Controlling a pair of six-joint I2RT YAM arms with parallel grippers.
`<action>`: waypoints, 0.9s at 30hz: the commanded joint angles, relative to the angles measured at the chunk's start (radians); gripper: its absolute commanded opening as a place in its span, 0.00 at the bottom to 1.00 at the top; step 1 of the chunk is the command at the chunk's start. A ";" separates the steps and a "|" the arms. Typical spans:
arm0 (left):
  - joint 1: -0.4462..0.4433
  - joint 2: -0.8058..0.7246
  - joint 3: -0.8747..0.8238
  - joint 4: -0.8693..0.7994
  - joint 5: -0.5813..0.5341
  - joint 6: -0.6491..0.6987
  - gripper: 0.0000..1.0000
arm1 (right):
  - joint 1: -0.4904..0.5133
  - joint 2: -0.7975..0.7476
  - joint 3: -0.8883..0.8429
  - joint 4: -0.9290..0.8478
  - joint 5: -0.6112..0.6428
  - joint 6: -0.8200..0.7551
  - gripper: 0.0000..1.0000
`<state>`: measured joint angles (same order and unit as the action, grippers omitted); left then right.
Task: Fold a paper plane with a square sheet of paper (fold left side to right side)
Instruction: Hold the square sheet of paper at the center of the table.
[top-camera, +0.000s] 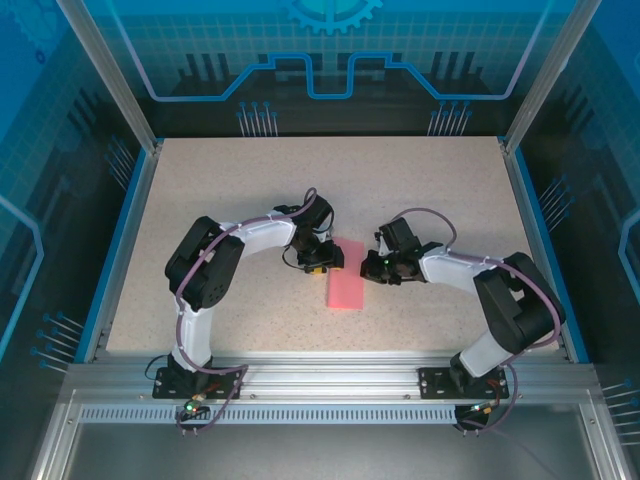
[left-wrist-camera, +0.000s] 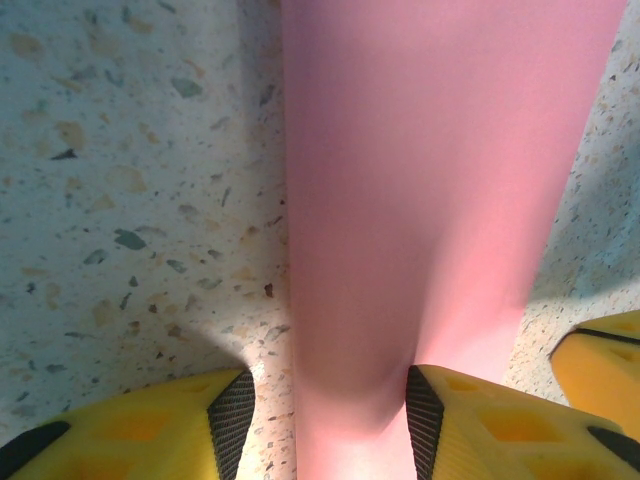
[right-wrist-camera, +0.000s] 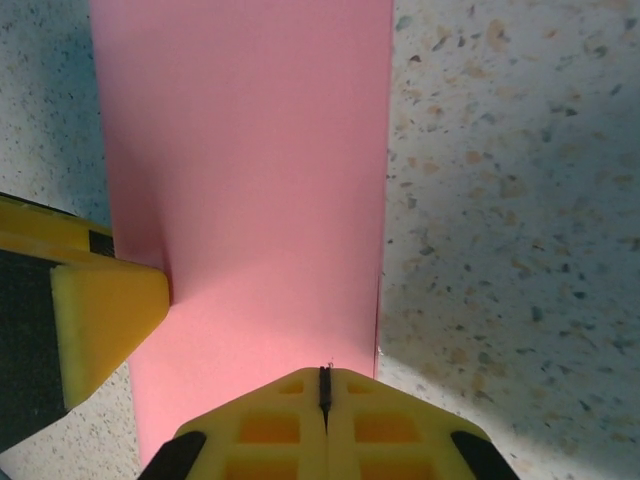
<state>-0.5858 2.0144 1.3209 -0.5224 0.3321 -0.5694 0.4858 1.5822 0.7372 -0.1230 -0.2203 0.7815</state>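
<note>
- Salmon-pink and thin, the sheet of paper (top-camera: 346, 278) lies flat on the speckled table (top-camera: 250, 190). From above it reads as a narrow strip, which I take to mean one half is already laid over the other.
- The right gripper (right-wrist-camera: 324, 388) sits at the right edge of the sheet, about midway along its length. Its jaws are pressed tight together with only a hairline between them. I cannot tell whether a layer of the sheet is caught in that line.
- The left gripper (left-wrist-camera: 328, 400) sits at the left edge of the sheet, just across from the right gripper. Its jaws stand about half apart and the sheet's left edge runs between them. A sliver of table shows between one pad and the sheet's edge, so I judge that it straddles the sheet's left edge and does not clamp it.
- What could go wrong:
  - If the tight jaws pull while nothing pins the sheet, the whole sheet may slide and the layers may slip out of line, so the crease lands crooked.
  - A sideways tug on paper this thin could wrinkle or tear it at the pinch.
  - The two grippers work close together across the sheet, so a careless sweep could knock one into the other.
- Hard to make out:
  - The part of the sheet nearest each wrist camera is hidden under the fingers.
  - The other end of the sheet runs off the top of both close views.
  - From above the sheet is too small to show a crease or how well its edges match.
</note>
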 joint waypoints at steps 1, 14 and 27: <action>-0.042 0.090 -0.025 0.004 -0.015 0.019 0.49 | 0.020 0.035 0.032 0.007 -0.019 -0.010 0.02; -0.042 0.066 -0.023 0.001 -0.022 0.022 0.49 | 0.034 0.095 0.066 -0.099 0.024 -0.041 0.02; -0.013 -0.154 0.014 -0.070 -0.092 0.067 0.60 | 0.034 0.128 0.049 -0.139 0.042 -0.045 0.02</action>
<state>-0.6056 1.9530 1.3216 -0.5537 0.2718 -0.5270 0.5060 1.6684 0.7971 -0.1833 -0.2100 0.7513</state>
